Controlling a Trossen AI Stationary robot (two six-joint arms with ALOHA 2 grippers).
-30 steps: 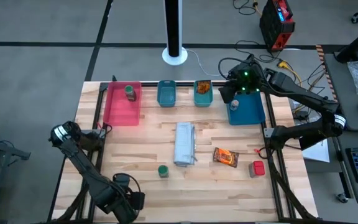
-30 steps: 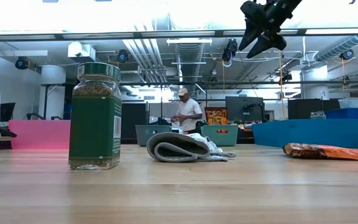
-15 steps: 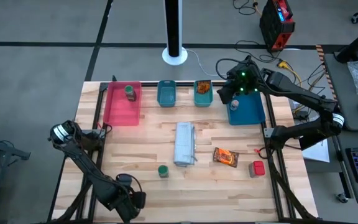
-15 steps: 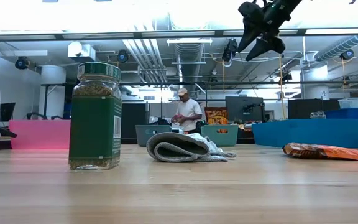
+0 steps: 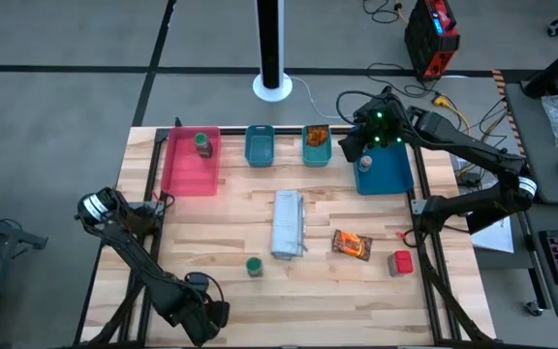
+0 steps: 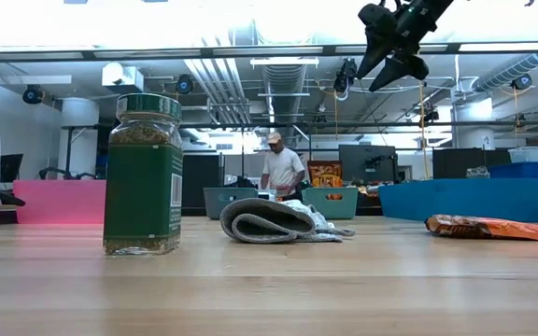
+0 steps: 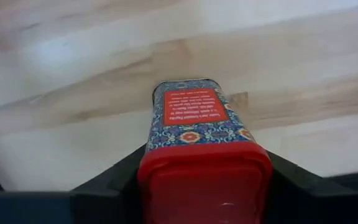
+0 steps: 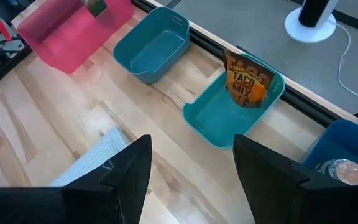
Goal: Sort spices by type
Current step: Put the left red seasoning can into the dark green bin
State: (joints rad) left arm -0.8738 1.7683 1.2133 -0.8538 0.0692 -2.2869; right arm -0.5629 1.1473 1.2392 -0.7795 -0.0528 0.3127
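My left gripper is at the table's near edge, left of centre, closing on a small box with a red lid and a blue patterned body. My right gripper is open and high over the blue tray, which holds a pale-lidded jar. One green-lidded jar stands in the pink tray; another stands on the table. An orange packet leans in a teal tray. Another packet and a red box lie on the table. My left gripper has the box between its two fingers, one on each long side near the red lid end. The box lies along the fingers, its far end pointing away. Whether it rests on the table cannot be told.
A long grey-white folded bundle lies mid-table. A second teal tray stands between the pink tray and the packet's tray. Black frame rails run along the table's left and right sides. A person stands in the room beyond.
My left gripper has come down toward the table top and is closing on the box. My right gripper has kept its place and stayed open.
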